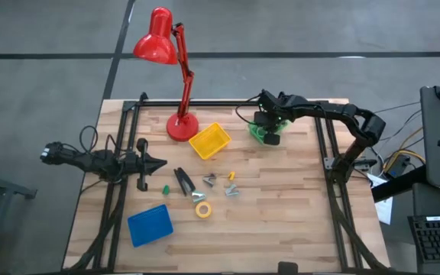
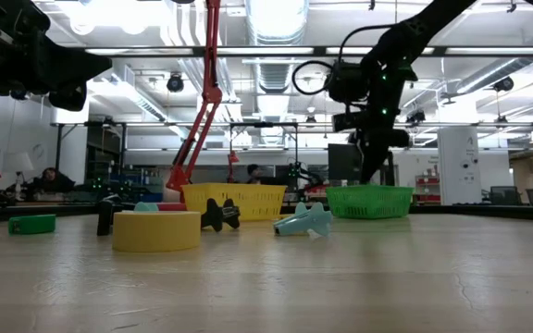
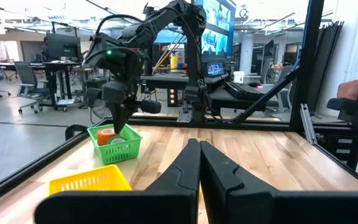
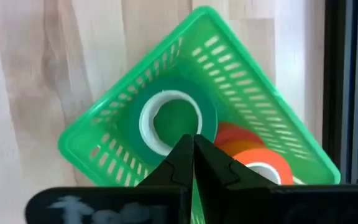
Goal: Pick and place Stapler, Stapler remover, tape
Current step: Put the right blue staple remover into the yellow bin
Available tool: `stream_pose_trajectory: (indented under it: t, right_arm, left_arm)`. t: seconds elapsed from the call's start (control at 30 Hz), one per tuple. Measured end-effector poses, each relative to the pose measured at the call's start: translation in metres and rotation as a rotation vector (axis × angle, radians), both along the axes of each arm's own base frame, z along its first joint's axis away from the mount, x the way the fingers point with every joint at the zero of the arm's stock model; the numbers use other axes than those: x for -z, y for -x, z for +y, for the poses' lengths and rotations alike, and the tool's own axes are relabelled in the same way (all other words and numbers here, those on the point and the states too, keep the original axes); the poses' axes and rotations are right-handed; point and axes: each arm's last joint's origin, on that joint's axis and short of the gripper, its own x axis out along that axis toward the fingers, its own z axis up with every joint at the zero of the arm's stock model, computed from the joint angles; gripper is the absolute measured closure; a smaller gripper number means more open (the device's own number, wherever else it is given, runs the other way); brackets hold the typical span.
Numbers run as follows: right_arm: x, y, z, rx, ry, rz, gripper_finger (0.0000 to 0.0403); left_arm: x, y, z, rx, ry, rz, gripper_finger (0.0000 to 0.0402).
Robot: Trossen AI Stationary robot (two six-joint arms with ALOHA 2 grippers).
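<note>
My right gripper (image 4: 193,142) is shut and points down over the green basket (image 4: 104,134) at the table's far right (image 1: 260,134). A green tape roll (image 4: 169,87) and an orange roll (image 4: 260,155) lie in that basket. The black stapler (image 1: 183,181) lies flat mid-table. A yellow tape roll (image 1: 203,208) and a small green block (image 1: 166,189) rest near it. Staple removers (image 1: 209,180) (image 1: 231,191) lie to its right. My left gripper (image 1: 161,162) is shut and waits at the left, above the table.
A yellow basket (image 1: 210,141) stands beside the base of a red desk lamp (image 1: 180,126) at the far side. A blue tray (image 1: 150,225) lies near the front left. Bare wood stretches across the table's right and near parts. Black frame rails run along both sides.
</note>
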Motion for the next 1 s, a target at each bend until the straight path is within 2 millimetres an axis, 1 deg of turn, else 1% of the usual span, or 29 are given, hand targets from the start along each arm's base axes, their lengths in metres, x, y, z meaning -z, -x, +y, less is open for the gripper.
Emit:
stream_pose_trajectory:
  t: [0.3,0.4,0.5,0.63,0.77,1.0]
  right_arm:
    - [-0.002,-0.004,-0.003,-0.001,0.036,-0.046,0.0391]
    - [-0.003,-0.004,-0.003,0.021,0.031,-0.056,0.0375]
    - [-0.006,-0.007,0.003,0.029,0.024,-0.072,0.035]
    - [-0.013,-0.016,0.019,-0.006,0.026,-0.099,0.0313]
    - [-0.025,-0.026,0.04,-0.048,0.029,-0.147,0.0283]
    - [-0.036,-0.038,0.083,-0.134,0.013,-0.205,0.0251]
  left_arm:
    - [0.0,0.0,0.0,0.0,0.0,0.0,0.0394]
    - [0.0,0.0,0.0,0.0,0.0,0.0,0.0394]
    - [0.0,0.0,0.0,0.0,0.0,0.0,0.0394]
    - [0.0,0.0,0.0,0.0,0.0,0.0,0.0394]
    - [0.0,0.0,0.0,-0.001,0.0,0.0,0.0394]
    - [0.0,0.0,0.0,0.0,0.0,0.0,0.0394]
